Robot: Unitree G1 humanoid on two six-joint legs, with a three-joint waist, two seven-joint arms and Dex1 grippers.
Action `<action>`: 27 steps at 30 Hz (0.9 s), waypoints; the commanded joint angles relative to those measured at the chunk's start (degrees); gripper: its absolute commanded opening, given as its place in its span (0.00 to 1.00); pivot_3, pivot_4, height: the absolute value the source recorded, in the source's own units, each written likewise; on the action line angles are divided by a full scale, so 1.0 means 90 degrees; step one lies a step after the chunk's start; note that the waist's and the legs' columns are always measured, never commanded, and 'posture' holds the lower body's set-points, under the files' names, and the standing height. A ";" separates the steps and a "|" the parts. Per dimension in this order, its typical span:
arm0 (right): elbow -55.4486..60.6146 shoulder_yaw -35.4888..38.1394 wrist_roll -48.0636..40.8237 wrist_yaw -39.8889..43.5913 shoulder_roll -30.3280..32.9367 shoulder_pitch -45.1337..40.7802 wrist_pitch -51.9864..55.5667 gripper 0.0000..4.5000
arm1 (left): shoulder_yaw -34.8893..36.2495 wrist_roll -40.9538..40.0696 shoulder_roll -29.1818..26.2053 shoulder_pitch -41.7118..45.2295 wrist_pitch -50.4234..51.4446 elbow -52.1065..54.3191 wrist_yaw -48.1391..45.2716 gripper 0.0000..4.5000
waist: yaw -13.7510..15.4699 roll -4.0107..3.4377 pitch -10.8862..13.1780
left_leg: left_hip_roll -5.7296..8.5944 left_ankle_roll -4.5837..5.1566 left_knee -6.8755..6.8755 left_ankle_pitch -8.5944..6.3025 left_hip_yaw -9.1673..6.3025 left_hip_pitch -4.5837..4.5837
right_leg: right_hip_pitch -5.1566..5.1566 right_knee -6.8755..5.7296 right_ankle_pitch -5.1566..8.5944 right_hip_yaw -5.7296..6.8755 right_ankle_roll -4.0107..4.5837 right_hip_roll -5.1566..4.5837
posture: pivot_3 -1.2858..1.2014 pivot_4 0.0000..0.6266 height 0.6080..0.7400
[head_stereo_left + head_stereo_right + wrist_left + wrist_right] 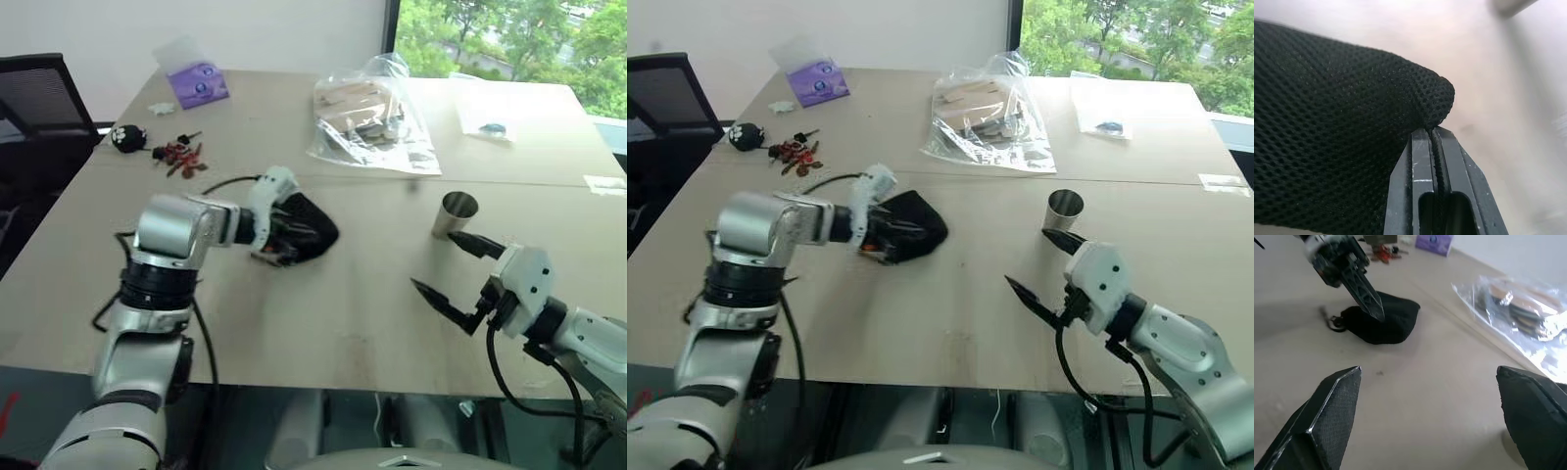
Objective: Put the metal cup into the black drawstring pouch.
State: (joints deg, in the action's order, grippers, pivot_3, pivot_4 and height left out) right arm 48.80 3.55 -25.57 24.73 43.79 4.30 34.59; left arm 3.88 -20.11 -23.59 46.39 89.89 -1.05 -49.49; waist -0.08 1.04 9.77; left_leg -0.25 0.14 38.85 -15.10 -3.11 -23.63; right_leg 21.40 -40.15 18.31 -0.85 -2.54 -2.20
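Soft window daylight, faint shadows, blurred wrist views

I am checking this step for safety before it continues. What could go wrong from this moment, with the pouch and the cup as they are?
1. The left gripper is shut on only a thin edge of the black drawstring pouch, so the fabric may slip out.
2. The pouch looks collapsed on the table, so the cup may not enter it.
3. The metal cup stands upright, close to the open right gripper, which may knock it over.
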 commanded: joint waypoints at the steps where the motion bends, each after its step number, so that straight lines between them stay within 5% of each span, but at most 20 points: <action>1: 0.0136 0.0386 -0.0692 0.0008 0.0051 -0.0374 0.0873 1.00 | 0.0726 -0.0253 0.0293 0.0174 0.0290 -0.0191 0.0625 0.00 | -0.0070 -0.0001 0.0000 | 0.0000 -0.0012 0.0004 0.0007 -0.0003 -0.0007 | 0.0009 -0.0010 0.0000 -0.0001 0.0000 0.0000 | 0.52 0.24 1.00; 7: -0.0446 0.1336 -0.2341 -0.0691 -0.0564 -0.1625 0.2161 1.00 | 0.1256 -0.0651 0.0863 0.0124 0.0290 -0.0341 0.1528 0.00 | -0.0105 -0.0004 0.0001 | -0.0001 -0.0024 0.0000 0.0014 -0.0006 -0.0004 | 0.0024 -0.0031 -0.0001 -0.0020 0.0002 0.0003 | 0.52 0.24 1.00; 13: -0.1506 0.1725 -0.3223 -0.1274 -0.0065 -0.3515 0.3726 1.00 | 0.1424 -0.0971 0.1178 -0.0026 0.0290 -0.0297 0.2106 0.00 | -0.0071 -0.0005 0.0003 | 0.0011 -0.0024 0.0018 0.0014 0.0005 -0.0007 | 0.0035 -0.0056 -0.0001 -0.0026 0.0002 -0.0013 | 0.52 0.24 1.00; 20: -0.3306 0.0448 -0.2327 -0.0709 0.0830 -0.5059 0.4127 1.00 | 0.1398 -0.1181 0.1371 -0.0045 0.0289 -0.0052 0.2426 0.00 | -0.0083 -0.0005 0.0003 | 0.0013 -0.0017 0.0009 0.0010 0.0014 -0.0014 | 0.0042 -0.0048 -0.0001 -0.0033 0.0002 -0.0014 | 0.52 0.24 1.00; 27: -0.4662 -0.0500 -0.1535 0.0109 0.0870 -0.5936 0.3894 1.00 | 0.1417 -0.1231 0.1344 -0.0138 0.0236 0.0234 0.2554 0.00 | -0.0098 -0.0005 0.0004 | 0.0011 -0.0017 0.0003 0.0010 0.0018 -0.0013 | 0.0046 -0.0048 -0.0001 -0.0044 0.0002 -0.0013 | 0.52 0.24 1.00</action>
State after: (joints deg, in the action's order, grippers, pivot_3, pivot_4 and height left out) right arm 8.25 -0.57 -41.27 23.55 51.04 -46.83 70.99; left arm 15.83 -30.04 -11.03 45.08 92.38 -1.63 -26.55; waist -0.96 0.99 9.80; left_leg -0.15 -0.08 38.87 -14.98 -2.95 -23.76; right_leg 21.81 -40.56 18.30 -1.24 -2.52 -2.32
